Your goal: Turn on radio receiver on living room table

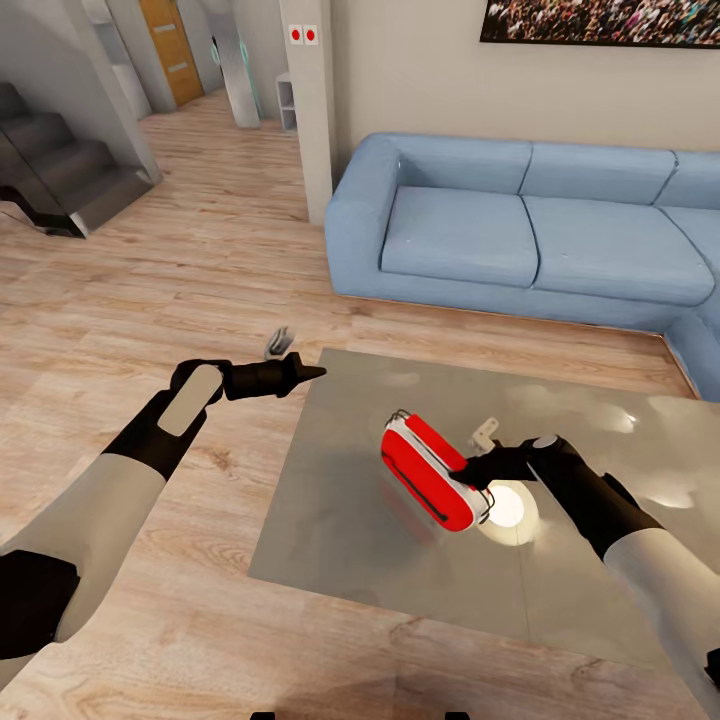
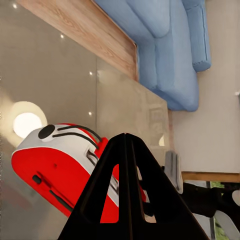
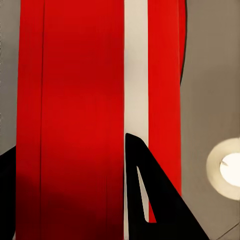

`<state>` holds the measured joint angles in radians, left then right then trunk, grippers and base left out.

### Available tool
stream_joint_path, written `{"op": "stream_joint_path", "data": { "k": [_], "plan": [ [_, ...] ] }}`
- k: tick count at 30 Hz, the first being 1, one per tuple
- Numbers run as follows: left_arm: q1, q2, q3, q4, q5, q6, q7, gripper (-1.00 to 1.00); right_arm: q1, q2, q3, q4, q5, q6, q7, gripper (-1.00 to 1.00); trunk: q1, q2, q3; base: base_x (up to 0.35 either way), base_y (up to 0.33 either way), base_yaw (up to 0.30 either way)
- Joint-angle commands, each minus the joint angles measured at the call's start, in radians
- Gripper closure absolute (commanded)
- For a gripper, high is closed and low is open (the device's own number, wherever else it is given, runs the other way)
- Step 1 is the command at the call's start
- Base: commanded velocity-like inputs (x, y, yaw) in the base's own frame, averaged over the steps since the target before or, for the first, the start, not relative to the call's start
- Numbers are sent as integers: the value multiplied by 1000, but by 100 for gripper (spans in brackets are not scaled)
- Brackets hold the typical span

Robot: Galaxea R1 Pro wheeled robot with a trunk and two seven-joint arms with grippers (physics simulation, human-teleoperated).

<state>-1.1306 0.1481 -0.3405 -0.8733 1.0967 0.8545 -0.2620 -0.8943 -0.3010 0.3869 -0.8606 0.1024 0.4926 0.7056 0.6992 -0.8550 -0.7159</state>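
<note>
Now we are working at the radio receiver (image 1: 430, 472), which is held up in our right gripper above the glossy tabletop (image 1: 330, 520), with the blue sofa (image 1: 520, 225) beyond its far edge. Our right hand (image 1: 470, 475) is pressing in at the radio's right end; in the right wrist view one dark finger (image 3: 145, 200) is lying over the red and white face, the other is showing at the far side of the red body, so we are judging it as clasped on the radio. Our left hand (image 1: 305, 373) is hovering off the tabletop's far-left corner, well apart from the radio, its fingers drawn together to a point and gripping nothing.

To do this step well, we are wanting steady pressure on the switch without shoving the box out of our right hand. The radio is held tilted, so we are thinking a gentle push is safest. We cannot tell from here where the switch sits, so we are keeping the approach slow and watching the dark knob (image 2: 46, 131) at the white end.
</note>
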Motion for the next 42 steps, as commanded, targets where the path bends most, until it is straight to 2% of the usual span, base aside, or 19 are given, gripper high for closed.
{"op": "stream_joint_path", "data": {
  "k": [1,11,16,20,42],
  "plan": [
    [0,1,0,0,0,-1,0,100,0,0,0,0,-5,-1,0,100,0,0,0,0,0,0],
    [0,2,0,2,0,-2,0,100,0,3,1,34,-6,-34,0,100,0,0,0,0,0,0],
    [0,2,0,2,0,-2,0,100,0,34,0,113,-4,-105,-1,100,0,0,0,0,0,0],
    [0,3,0,1,0,-2,0,100,-1,41,0,127,-3,-122,-1,100,0,0,0,0,0,0],
    [0,4,0,1,0,-2,0,100,-1,35,-2,125,-1,-126,0,100,0,0,0,0,0,0]
  ]
}}
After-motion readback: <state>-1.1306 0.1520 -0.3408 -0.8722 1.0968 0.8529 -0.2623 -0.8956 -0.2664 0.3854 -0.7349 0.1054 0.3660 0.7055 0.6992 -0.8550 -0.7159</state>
